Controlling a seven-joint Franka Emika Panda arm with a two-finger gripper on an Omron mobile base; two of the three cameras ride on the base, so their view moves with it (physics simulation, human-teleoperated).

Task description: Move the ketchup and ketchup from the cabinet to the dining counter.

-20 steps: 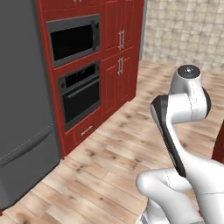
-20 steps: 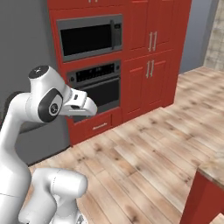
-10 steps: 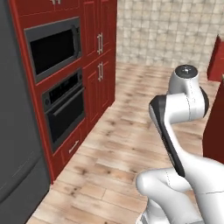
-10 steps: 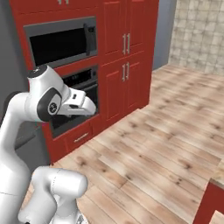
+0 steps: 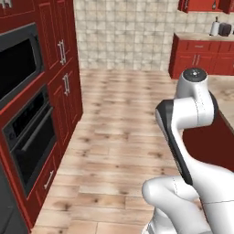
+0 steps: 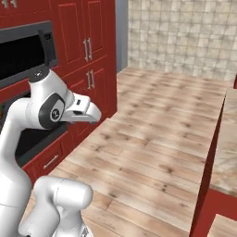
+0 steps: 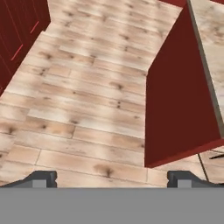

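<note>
One dining counter [image 7: 181, 105] corner — red-sided, apparently marbled beige top.

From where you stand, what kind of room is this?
Most likely a home kitchen: a black built-in wall oven set in tall red raised-panel cabinets, a beige tiled back wall, and a beige marbled stone counter.

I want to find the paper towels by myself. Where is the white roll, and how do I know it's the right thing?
Look at the far tiled wall, then go right to the red drawer units with the marbled worktop. The white paper-towel roll stands upright there. It is pale and thin, while its neighbour, the dark boxy thing, is wider and nearly black.
</note>
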